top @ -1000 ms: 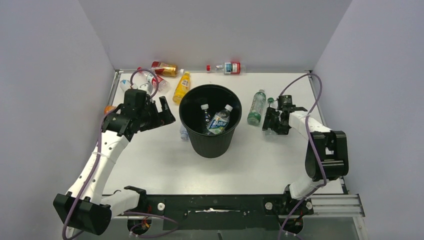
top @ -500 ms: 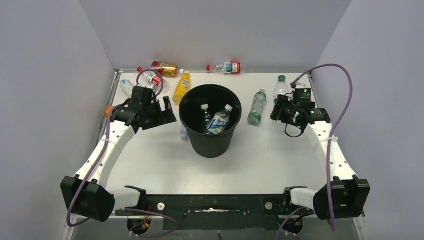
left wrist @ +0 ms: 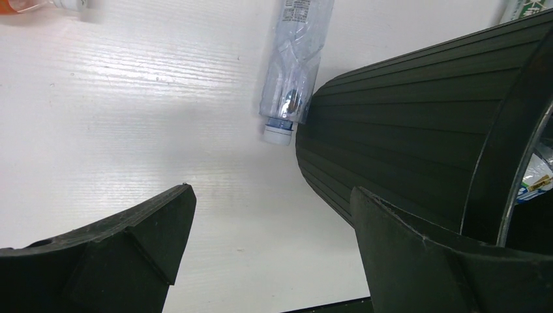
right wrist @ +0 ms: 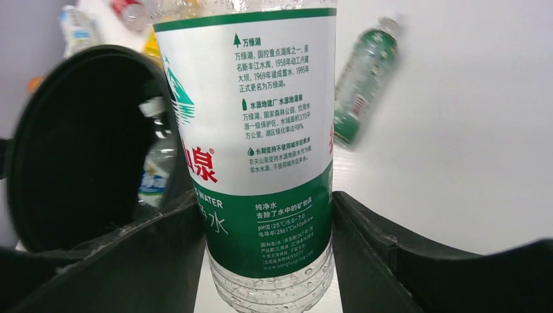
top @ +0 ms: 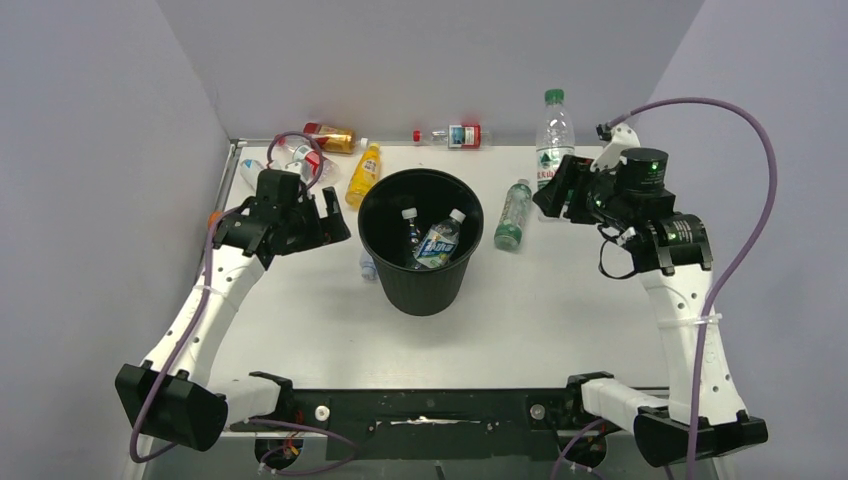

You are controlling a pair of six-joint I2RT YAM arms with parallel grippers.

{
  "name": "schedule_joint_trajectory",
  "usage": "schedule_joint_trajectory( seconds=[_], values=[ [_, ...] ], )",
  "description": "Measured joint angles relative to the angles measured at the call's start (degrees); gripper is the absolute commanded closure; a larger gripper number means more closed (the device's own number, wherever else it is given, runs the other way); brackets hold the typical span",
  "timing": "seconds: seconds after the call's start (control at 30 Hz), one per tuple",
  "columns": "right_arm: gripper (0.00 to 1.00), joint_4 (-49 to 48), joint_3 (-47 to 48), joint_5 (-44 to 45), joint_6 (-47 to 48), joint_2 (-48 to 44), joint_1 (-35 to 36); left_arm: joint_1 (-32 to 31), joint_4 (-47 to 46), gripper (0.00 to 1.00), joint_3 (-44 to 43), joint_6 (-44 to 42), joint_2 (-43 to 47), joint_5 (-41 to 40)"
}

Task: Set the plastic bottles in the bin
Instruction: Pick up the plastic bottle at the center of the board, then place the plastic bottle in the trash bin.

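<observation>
The green-capped bottle (top: 552,135) is clear, with a white label banded in green and printed with Chinese text. Its ribbed base shows below the label in the right wrist view. It stands upright, lifted off the table (top: 300,330), to the right of the bin (top: 425,290) and a little beyond it. The right gripper (top: 562,192) grips it low on the label, one finger pressed to each side.

The bin is round and black, and its wall is ribbed. Inside lie a blue-white labelled bottle (top: 438,240) and a white-capped bottle (top: 411,228). Just right of the bin a green bottle (top: 514,213) lies on the table. A small clear bottle (left wrist: 293,72) lies against the left of the bin's base. Beyond the bin to the left are an orange bottle (top: 364,172) and an amber bottle (top: 330,136), and a red-labelled bottle (top: 455,135) lies straight beyond it. The left gripper (top: 325,222) hovers left of the bin, jaws spread wide with nothing between them.

A second ago the right gripper sat low on the table right of the bin, with the bottle's green cap showing. Since then it has risen and swung further beyond the bin, carrying the bottle up. The left gripper has barely shifted, and the bin's contents are unchanged.
</observation>
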State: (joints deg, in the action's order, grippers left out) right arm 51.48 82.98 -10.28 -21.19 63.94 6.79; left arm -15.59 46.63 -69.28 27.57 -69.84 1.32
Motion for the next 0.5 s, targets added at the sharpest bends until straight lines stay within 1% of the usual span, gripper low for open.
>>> schedule_joint_trajectory(
  seconds=[0.17, 0.37, 0.5],
  values=[
    [0.54, -0.02, 6.54, -3.19, -0.66, 0.0, 6.45, 0.0, 0.24, 0.09, -0.17, -0.46, 0.02, 0.0],
    [0.54, -1.11, 10.21, -6.84, -2.6, 1.05, 11.85, 0.0, 0.72, 0.09, -2.01, -1.18, -0.02, 0.0],
    [0.54, -3.54, 10.58, -9.25, -3.89, 2.25, 14.51, 0.0, 0.74, 0.09, -2.91, -1.25, 0.0, -0.02]
  ],
)
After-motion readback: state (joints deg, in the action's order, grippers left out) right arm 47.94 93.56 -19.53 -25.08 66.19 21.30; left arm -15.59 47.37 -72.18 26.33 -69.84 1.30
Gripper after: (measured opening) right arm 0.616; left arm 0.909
